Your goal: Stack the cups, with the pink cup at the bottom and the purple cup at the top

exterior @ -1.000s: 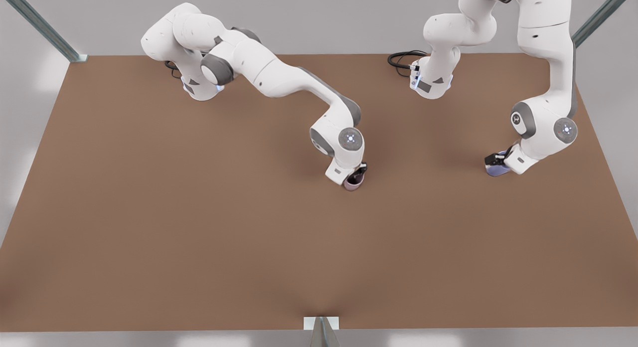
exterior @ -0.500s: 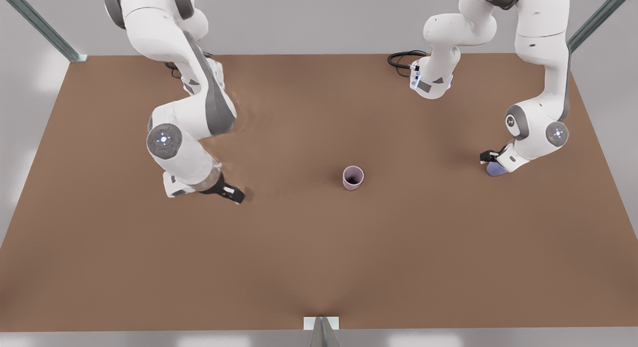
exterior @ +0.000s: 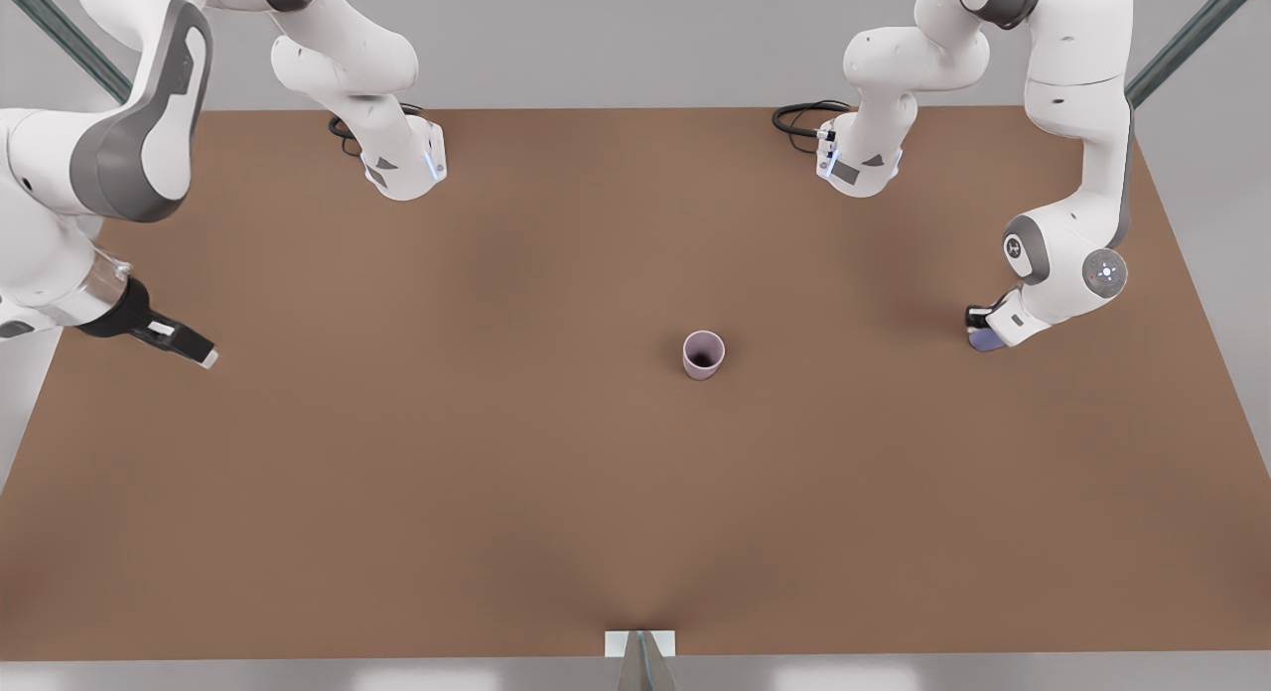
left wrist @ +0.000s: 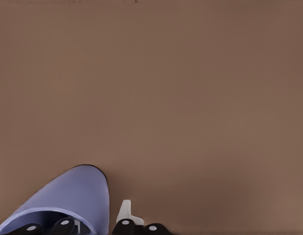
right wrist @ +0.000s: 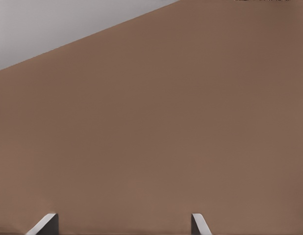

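Right gripper [exterior: 204,356] now nearer brown table's edge.

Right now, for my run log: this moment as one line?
pink cup: upright, free, mid-table | purple cup: on table, rim between left fingers | right hand: open, empty, front view's left | stack: not yet done

No readable text or labels anywhere.
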Action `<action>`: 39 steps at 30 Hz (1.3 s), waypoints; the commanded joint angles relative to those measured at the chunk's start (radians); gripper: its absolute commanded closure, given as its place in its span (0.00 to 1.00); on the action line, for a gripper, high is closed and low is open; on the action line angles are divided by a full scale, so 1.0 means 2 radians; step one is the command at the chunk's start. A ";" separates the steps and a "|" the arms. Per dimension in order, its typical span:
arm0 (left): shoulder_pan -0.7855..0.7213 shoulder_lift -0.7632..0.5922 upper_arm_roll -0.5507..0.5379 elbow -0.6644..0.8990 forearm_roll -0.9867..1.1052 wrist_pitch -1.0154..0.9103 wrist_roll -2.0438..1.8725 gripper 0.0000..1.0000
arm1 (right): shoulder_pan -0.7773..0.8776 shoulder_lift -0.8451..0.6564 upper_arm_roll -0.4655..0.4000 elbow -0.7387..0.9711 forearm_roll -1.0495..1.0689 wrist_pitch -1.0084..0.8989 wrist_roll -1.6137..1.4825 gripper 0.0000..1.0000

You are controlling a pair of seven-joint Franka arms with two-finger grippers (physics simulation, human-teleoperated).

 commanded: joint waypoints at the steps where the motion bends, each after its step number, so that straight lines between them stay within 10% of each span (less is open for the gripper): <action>1: 0.000 0.000 0.000 0.001 -0.002 0.001 0.016 0.69 | -0.002 0.000 0.000 0.000 0.002 -0.005 -0.176 0.00; 12: 0.000 -0.007 -0.005 0.024 -0.001 -0.006 0.013 0.79 | -0.018 0.000 0.005 0.013 -0.003 -0.011 -0.176 0.00; 22: -0.029 0.000 -0.168 0.172 -0.002 -0.141 -0.248 0.79 | -0.018 0.000 0.006 0.013 -0.003 -0.009 -0.175 0.00; 39: -0.307 0.053 -0.183 0.315 -0.001 -0.175 -0.556 0.79 | -0.025 0.000 0.002 0.025 -0.005 -0.009 -0.174 0.00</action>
